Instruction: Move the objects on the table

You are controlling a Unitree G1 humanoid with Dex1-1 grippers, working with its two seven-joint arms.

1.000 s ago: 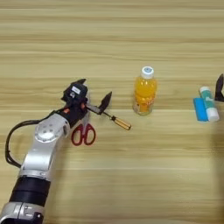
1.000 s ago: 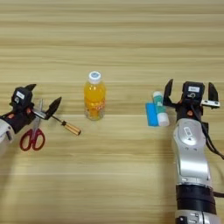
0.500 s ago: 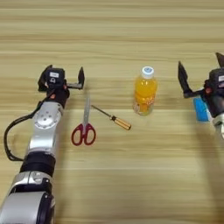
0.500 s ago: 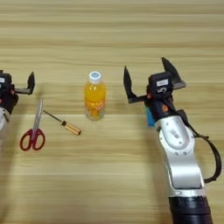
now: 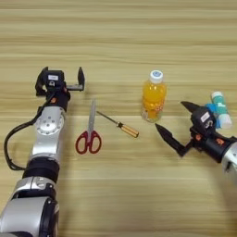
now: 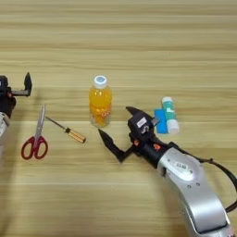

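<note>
An orange-drink bottle (image 5: 153, 97) with a white cap stands upright mid-table. Left of it lie a thin orange-handled screwdriver (image 5: 119, 124) and red-handled scissors (image 5: 89, 132), blades pointing away from me. A white-green glue stick (image 6: 170, 115) rests at the right with a small blue block (image 6: 159, 121) against its left side. My right gripper (image 6: 115, 121) is open and empty, just right of and in front of the bottle, with one finger near the blue block. My left gripper (image 5: 61, 77) is open and empty, above and left of the scissors.
The light-wood table (image 5: 115, 28) fills the view. A black cable (image 5: 9, 143) loops beside my left forearm, and another (image 6: 222, 169) trails from my right arm.
My right gripper has swung from beside the glue stick leftward and nearer, to the bottle's right. My left gripper drew back from the scissors and screwdriver to the upper left, then held there.
</note>
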